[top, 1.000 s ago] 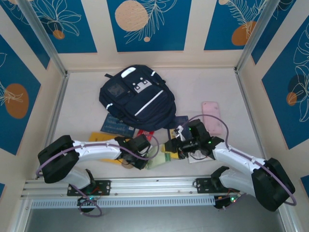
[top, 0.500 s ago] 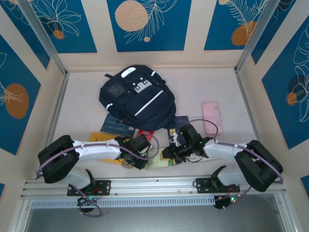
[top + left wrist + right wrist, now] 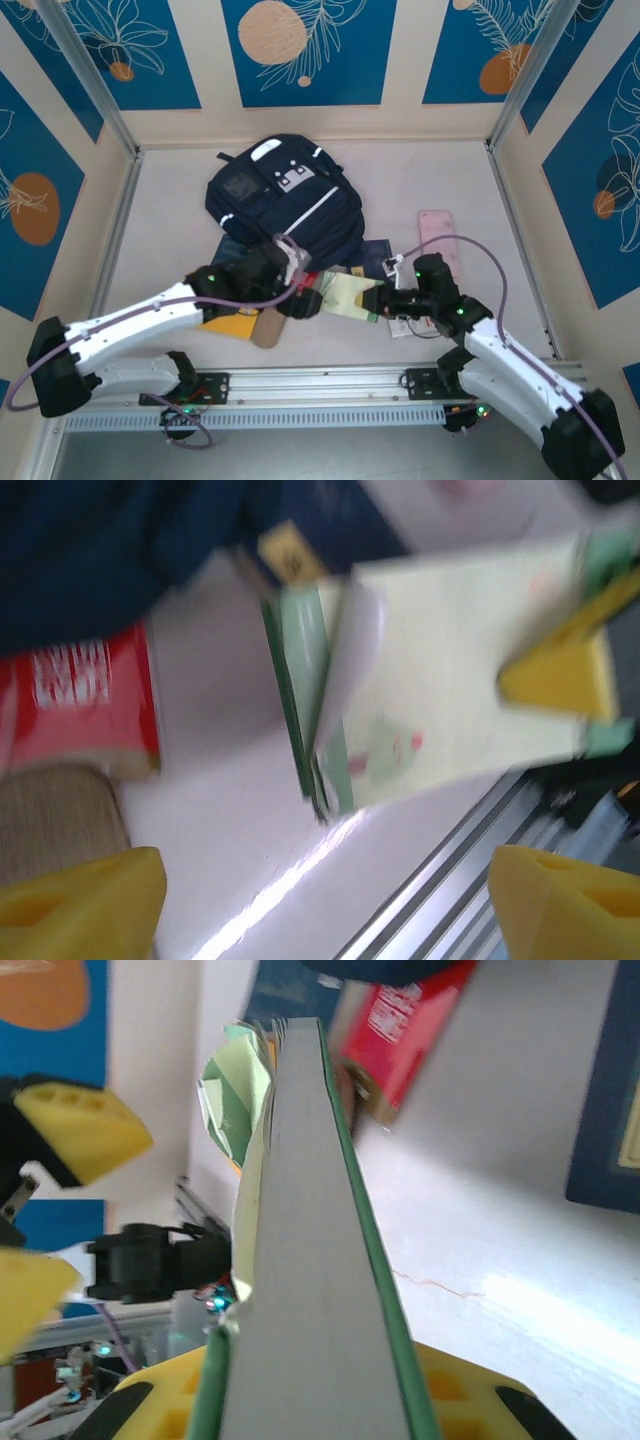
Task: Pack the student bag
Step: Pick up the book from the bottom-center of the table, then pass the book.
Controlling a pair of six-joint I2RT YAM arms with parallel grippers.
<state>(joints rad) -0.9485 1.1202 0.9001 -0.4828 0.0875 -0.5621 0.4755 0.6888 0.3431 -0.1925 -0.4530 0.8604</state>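
Observation:
The student bag (image 3: 285, 200), dark navy with white stripes, lies at the back centre of the table; its fabric fills the upper left of the left wrist view (image 3: 100, 550). My right gripper (image 3: 376, 300) (image 3: 310, 1400) is shut on a pale green notebook (image 3: 345, 297) (image 3: 300, 1240) and holds it tilted on edge above the table, in front of the bag. My left gripper (image 3: 308, 300) (image 3: 320, 900) hangs open just left of the notebook (image 3: 440, 690), nothing between its yellow fingertips (image 3: 80, 900).
A red box (image 3: 85, 705) (image 3: 410, 1030) and a navy book (image 3: 375, 252) (image 3: 320, 530) lie at the bag's front edge. A brown item (image 3: 268, 328) and a yellow book (image 3: 225, 325) sit under the left arm. A pink case (image 3: 435, 235) lies to the right.
The right gripper has lifted the green notebook off the table and tilted it up. The left arm has risen and swung right and back, ending beside the notebook.

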